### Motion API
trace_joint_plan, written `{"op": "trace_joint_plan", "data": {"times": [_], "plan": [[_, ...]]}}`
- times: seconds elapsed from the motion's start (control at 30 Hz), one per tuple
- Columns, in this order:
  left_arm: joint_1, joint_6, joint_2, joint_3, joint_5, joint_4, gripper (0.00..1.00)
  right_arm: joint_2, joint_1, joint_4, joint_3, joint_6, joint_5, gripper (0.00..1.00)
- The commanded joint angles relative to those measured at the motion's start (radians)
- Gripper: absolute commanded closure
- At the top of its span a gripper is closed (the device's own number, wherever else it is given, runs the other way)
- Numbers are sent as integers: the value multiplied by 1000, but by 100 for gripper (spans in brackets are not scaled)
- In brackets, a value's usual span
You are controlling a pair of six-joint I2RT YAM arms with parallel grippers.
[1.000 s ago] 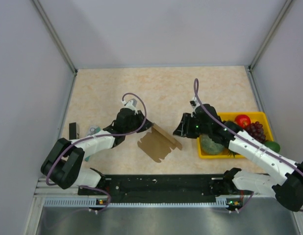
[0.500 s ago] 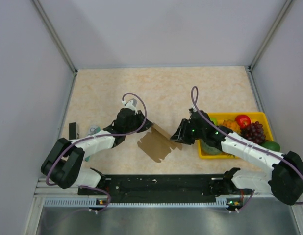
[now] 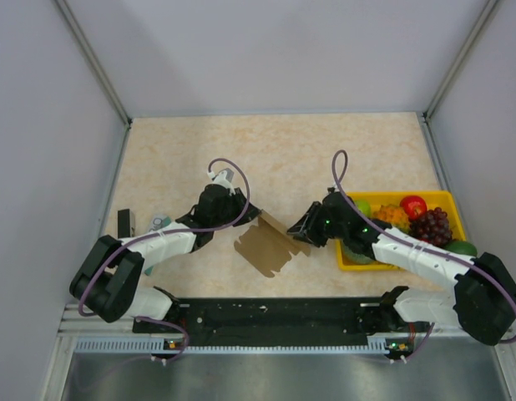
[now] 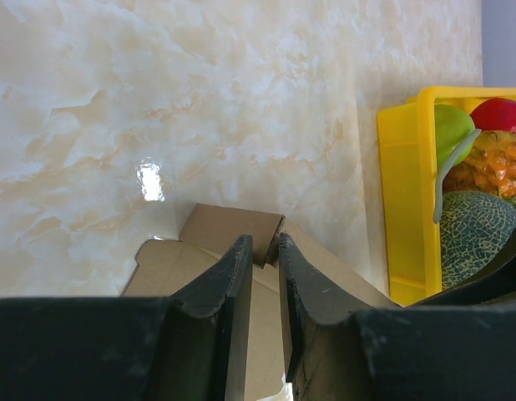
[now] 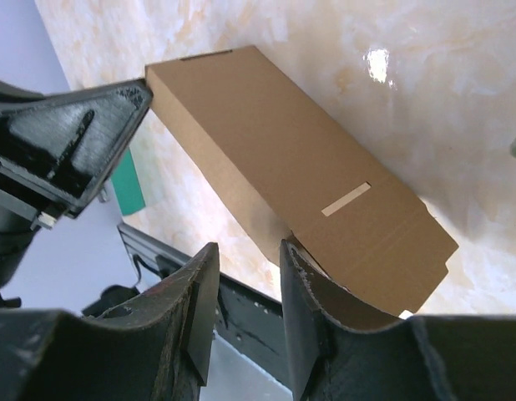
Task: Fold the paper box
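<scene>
The paper box (image 3: 270, 244), a flattened brown carton, sits toward the 6 o'clock edge of the table (image 3: 283, 150). At its 10 o'clock corner the left gripper (image 3: 252, 217) is clenched on a flap. At 2 o'clock the right gripper (image 3: 301, 230) straddles the box's edge, jaws apart, not gripping. A yellow tray (image 3: 446, 197) lies at the box's 3 o'clock.

paper box (image 5: 300, 167): matt brown cardboard | table (image 4: 199, 100): glossy marbled top | tray (image 4: 404, 209): smooth yellow plastic
</scene>
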Motion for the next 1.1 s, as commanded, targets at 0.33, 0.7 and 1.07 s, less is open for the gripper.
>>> {"op": "trace_joint_plan", "data": {"times": [0.33, 0.7, 1.07], "plan": [[-6, 19, 23, -5, 3, -55, 78, -28, 62, -130, 44, 92, 173, 64], [-8, 17, 24, -6, 9, -54, 78, -31, 86, -107, 38, 131, 216, 62], [-12, 22, 15, -9, 5, -55, 78, 49, 88, -33, 73, 187, 222, 62]]}}
